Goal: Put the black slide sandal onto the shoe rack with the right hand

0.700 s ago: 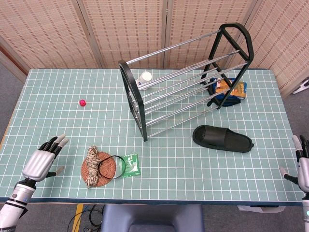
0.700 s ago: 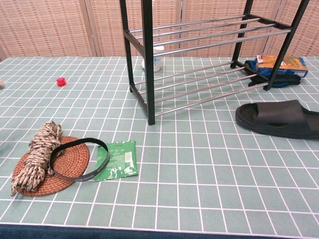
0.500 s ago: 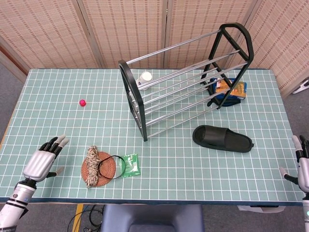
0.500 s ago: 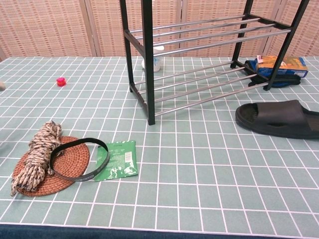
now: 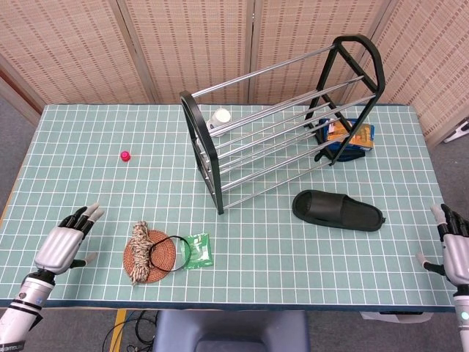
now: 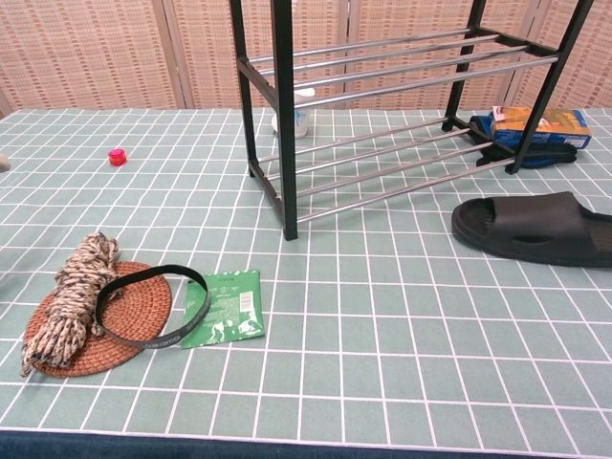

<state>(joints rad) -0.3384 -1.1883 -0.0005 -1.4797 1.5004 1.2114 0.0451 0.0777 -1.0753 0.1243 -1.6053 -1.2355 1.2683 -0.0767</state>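
Grey-fingered, the left hand (image 5: 64,244) was held empty and spread beside the woven coaster (image 5: 150,255) bearing rope (image 5: 140,252). The black slide sandal (image 5: 338,210) was left lying before the shoe rack (image 5: 282,117), untouched; the right hand (image 5: 453,249) was kept apart, unclenched.

Matt black rubbery sandal (image 5: 338,210), shiny metal rack (image 5: 282,114) rails — woven mat (image 5: 152,256)

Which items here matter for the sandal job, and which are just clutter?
For the job:
black sandal
shoe rack
right hand

Lying about:
red cap
rope bundle on a woven mat
black band
green packet
white bottle
box behind the rack
left hand
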